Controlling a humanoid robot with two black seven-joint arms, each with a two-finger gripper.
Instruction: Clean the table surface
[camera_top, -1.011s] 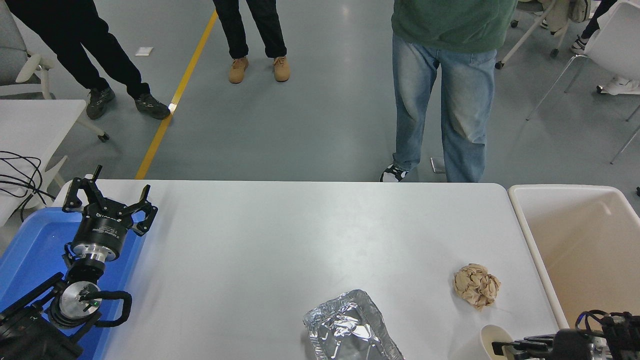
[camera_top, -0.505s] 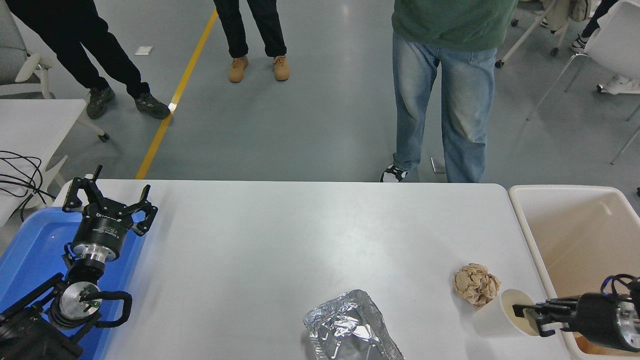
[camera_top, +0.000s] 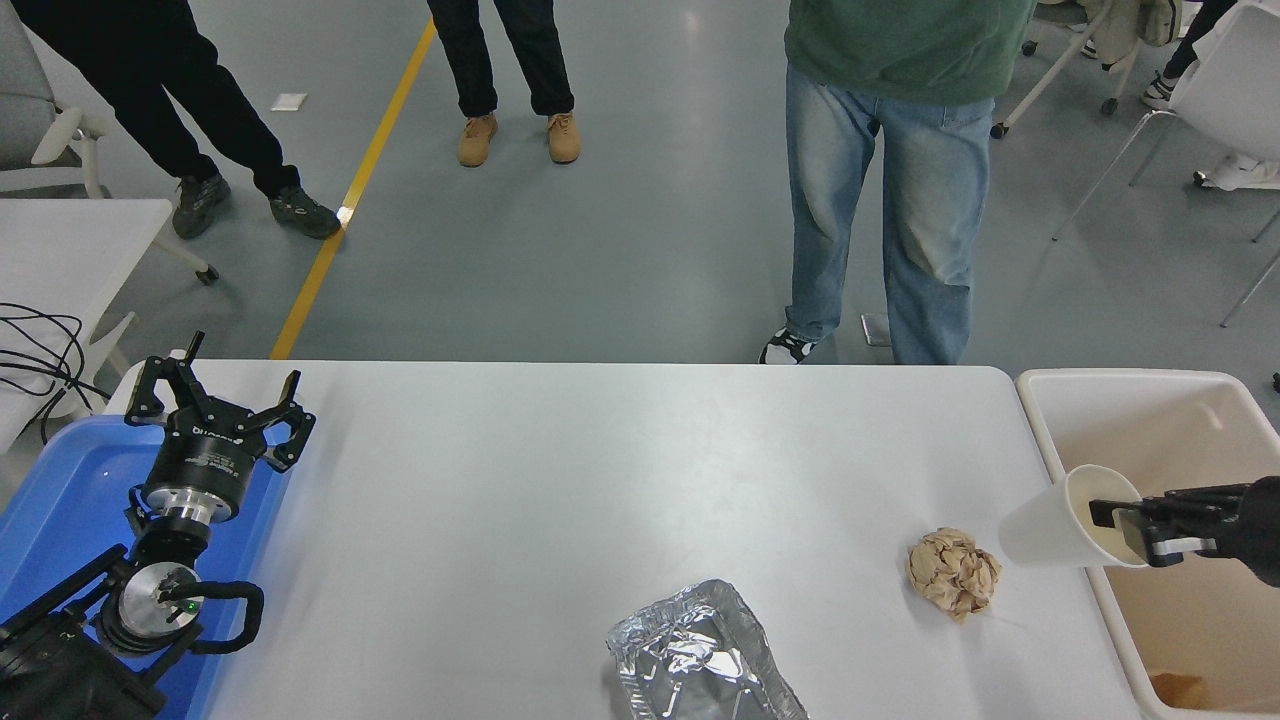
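The table surface (camera_top: 560, 470) is a wide white top. On it lie a crumpled brown paper ball (camera_top: 952, 572) at the right and a crumpled foil tray (camera_top: 700, 655) at the front edge. My right gripper (camera_top: 1130, 525) comes in from the right edge, shut on the rim of a white paper cup (camera_top: 1060, 520). It holds the cup tilted on its side above the table's right edge, beside the bin. My left gripper (camera_top: 218, 405) is open and parked at the lower left over the blue tray.
A beige bin (camera_top: 1150, 385) stands against the table's right end. A blue tray (camera_top: 70, 490) lies at the left. A person in jeans (camera_top: 885, 230) stands at the far edge; two others stand further back. A smaller white table (camera_top: 70, 240) is at the left.
My right gripper has carried the white cup up from the front right corner, away from me and to the right, past the paper ball, to the bin's edge. The left arm has not moved.
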